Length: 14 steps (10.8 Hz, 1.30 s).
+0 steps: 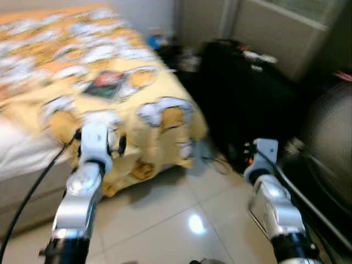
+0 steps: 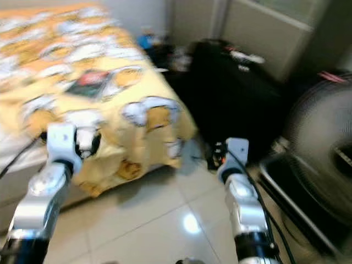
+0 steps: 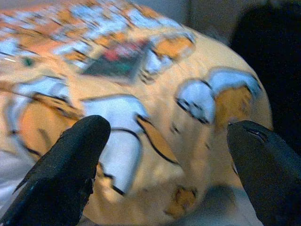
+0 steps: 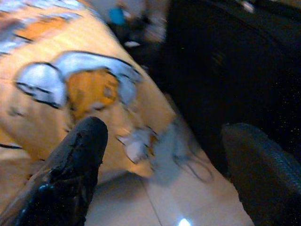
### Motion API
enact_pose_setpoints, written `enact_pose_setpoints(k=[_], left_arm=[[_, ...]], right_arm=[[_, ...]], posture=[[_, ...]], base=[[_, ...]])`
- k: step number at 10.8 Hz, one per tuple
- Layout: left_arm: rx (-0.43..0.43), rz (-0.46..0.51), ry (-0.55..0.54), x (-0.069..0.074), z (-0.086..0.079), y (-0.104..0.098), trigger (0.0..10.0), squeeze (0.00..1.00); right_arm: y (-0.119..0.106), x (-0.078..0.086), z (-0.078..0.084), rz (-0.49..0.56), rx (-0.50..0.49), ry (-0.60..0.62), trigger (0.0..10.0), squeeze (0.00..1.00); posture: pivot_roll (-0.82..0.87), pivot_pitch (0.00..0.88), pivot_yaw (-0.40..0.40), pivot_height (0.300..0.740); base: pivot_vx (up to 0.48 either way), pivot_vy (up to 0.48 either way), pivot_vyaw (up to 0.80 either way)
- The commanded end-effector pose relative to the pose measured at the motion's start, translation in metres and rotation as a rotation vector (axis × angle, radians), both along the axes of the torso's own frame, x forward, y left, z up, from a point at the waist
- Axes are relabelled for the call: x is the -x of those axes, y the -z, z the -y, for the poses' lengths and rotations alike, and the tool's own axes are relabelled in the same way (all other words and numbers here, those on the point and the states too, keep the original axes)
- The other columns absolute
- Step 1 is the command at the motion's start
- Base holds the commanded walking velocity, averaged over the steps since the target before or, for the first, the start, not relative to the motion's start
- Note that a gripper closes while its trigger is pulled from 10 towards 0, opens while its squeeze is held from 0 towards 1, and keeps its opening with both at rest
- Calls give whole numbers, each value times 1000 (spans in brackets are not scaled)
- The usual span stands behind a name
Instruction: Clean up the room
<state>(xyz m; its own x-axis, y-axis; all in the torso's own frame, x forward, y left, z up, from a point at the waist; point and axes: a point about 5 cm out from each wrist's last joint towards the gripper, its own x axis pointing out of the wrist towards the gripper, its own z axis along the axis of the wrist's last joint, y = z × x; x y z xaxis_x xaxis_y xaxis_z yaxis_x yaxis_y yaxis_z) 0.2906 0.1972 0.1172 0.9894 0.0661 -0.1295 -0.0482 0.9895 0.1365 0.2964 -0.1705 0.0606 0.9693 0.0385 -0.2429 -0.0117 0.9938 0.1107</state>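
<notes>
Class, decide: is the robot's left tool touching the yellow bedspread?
Apart. In the left wrist view both open fingers of the left tool hang in front of the yellow bedspread with nothing between them; the blurred picture shows no contact.

**Blurred bedroom seen from the robot's head**

A bed (image 2: 33, 165) with a yellow patterned cover (image 2: 110, 93) stands left; a black bag (image 2: 231, 104) and a fan (image 2: 319, 148) stand right, over a glossy tiled floor (image 2: 148, 225), with both silver arms raised
</notes>
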Motion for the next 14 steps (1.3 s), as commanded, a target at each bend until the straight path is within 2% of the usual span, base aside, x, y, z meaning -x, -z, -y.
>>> enact_pose_setpoints(k=[1, 2, 3, 5, 6, 8, 10, 11, 13, 14], left_arm=[[13, 32, -32, -2, -3, -4, 10000, 502], [3, 90, -45, -6, -2, -13, 10000, 443], [-73, 21, 21, -7, 1, -8, 10000, 0], [-49, 30, 64, -6, 6, -6, 10000, 0], [-58, 38, 66, -7, 6, -6, 10000, 0], [-48, 18, 63, -6, 2, -3, 10000, 0], [-46, 16, 57, -5, 1, -3, 10000, 0], [-36, 11, 49, -5, 2, -1, 10000, 0], [-24, 6, 43, -6, 3, 1, 10000, 0], [-19, 8, 43, -8, 4, 0, 10000, 0]], right_arm=[[-3, -3, -1, 22, -2, 3, 10000, 1000], [-2, -5, -2, 16, 9, 15, 10000, 1000], [-1, -7, -4, 9, -1, 22, 10000, 1000], [-4, -10, -11, 23, -7, 9, 10000, 1000], [-11, -12, -15, 110, 47, -4, 10000, 1000], [-3, -10, -16, 37, -5, -17, 10000, 1000], [-3, -9, -19, 54, 7, -56, 10000, 1000], [-4, -11, -16, 68, 98, -43, 10000, 1000], [-8, -14, -15, 83, 84, -57, 10000, 1000], [-11, -15, -15, 84, 79, -70, 10000, 1000]], posture=[[-69, 0, -20, 740], [-70, 0, -19, 740], [-65, 0, -22, 740], [-64, 0, -20, 740], [-62, 0, -24, 740], [-58, 0, -27, 740], [-66, 0, -21, 740], [-71, 0, -21, 740], [-75, 0, -24, 740], [-76, 0, -25, 740]], base=[[0, 0, 800], [0, 0, 800], [0, 0, 800], [0, 0, 0], [0, 0, 0], [120, 0, 0], [257, 0, 213], [281, 0, 644], [287, 0, 0], [352, 0, 775]])
